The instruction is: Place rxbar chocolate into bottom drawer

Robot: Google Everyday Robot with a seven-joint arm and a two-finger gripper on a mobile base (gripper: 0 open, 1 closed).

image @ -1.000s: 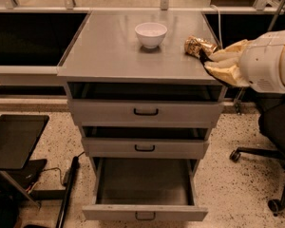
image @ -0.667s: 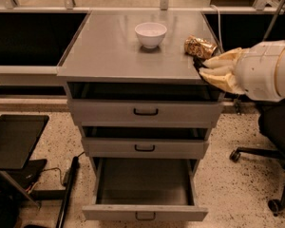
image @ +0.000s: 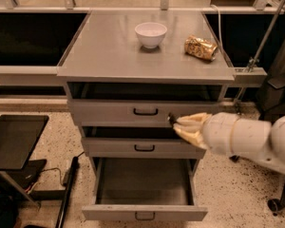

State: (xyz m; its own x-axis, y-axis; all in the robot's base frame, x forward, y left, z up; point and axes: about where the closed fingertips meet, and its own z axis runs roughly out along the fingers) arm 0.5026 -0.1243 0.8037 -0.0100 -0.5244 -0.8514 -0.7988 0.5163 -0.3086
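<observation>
**Halfway down: gripper (image: 175, 125) carries the bar (image: 171, 119) toward the bottom drawer (image: 142, 184)**

The arm reaches in from the right. The gripper hangs below the front edge of the desk (image: 104, 56), toward the front right corner and just in front of the face of the top drawer (image: 109, 112). Its pale fingers (image: 192, 121) are pressed together on a small dark thing at their tips (only an end shows, so calling it the bar is my reading; no bar lies on the desk). Pinching it at the very tips, ahead of the wrist, makes sense, because it can then be dropped without the hand going deep.

The bottom drawer stands pulled well out past the two above it, grey floor bare, which leaves a way in from above. The gripper sits higher than that opening and toward its right side. I judge it must go lower and a little left before letting go.

Against the earlier frames, the gripper was then up at desk height, at the right edge just beside the can (image: 200, 47). Now it is a level lower. The bowl (image: 150, 33), near the middle of the back edge, and the can, near the middle of the right edge, lie where they did. The bottom drawer is open as before.
</observation>
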